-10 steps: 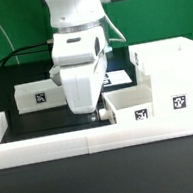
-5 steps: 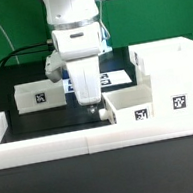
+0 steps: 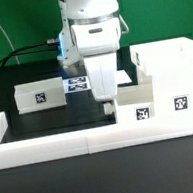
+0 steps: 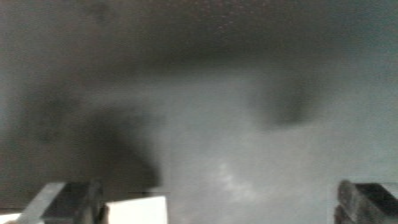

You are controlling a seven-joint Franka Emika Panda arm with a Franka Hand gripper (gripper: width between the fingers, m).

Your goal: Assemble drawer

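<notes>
Arm has swung over to the tray partly in the case, jaws wide and empty.

Over the last second I watched the gripper (image 3: 108, 107) travel from the exterior view's left toward its right. It now hangs against the left end of the small white open-top plastic tray (image 3: 137, 110), which sits partly in the tall boxy white plastic case (image 3: 171, 67). I read that as pushing this tray further into the case; it is only partly in yet, so the drawer is early in assembly. The wrist view is blurred, but its two fingers (image 4: 54, 203) stand far apart with nothing gripped. Count: one case, two trays (the second white tagged tray (image 3: 39, 94) sits well apart on the black table (image 3: 33, 121)), one flat white marker board (image 3: 78, 83), one gripper.
</notes>
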